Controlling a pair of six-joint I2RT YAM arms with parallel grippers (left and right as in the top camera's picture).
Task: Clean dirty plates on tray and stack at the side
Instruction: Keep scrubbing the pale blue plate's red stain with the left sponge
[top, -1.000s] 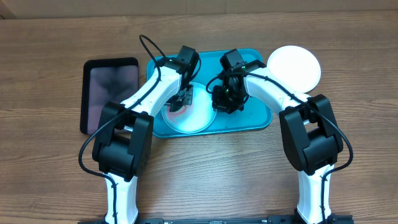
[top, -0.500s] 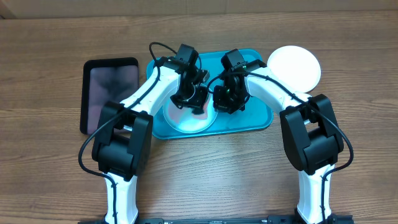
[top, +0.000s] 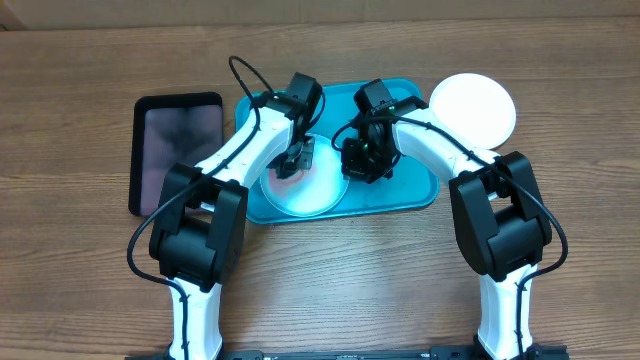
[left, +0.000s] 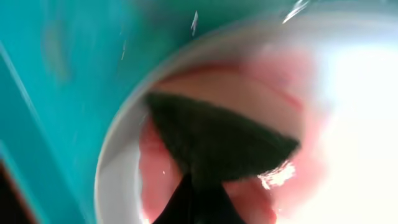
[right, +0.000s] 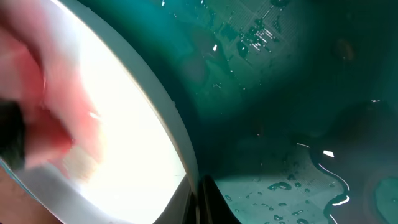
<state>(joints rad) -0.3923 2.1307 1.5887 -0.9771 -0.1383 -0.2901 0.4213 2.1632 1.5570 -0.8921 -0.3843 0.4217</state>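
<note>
One turquoise tray (top: 405, 190), frame centre, holding one pale red-smeared plate (top: 305, 195); left pincer (top: 293, 165) clenched on dark pad (left: 217, 140) against it, right pincer (top: 352, 168) clenched at its rim. One white plate (top: 472, 108), tabletop (top: 80, 280), upper right.

- Wooden tabletop (top: 80, 280): brown, grain running left to right.
- Turquoise tray (top: 415, 195): toward the far edge, near mid-width.
- Black tray (top: 180, 140): just beside the turquoise tray, on the tabletop's left half.
- White plate (top: 475, 108): at the turquoise tray's far right corner.
</note>
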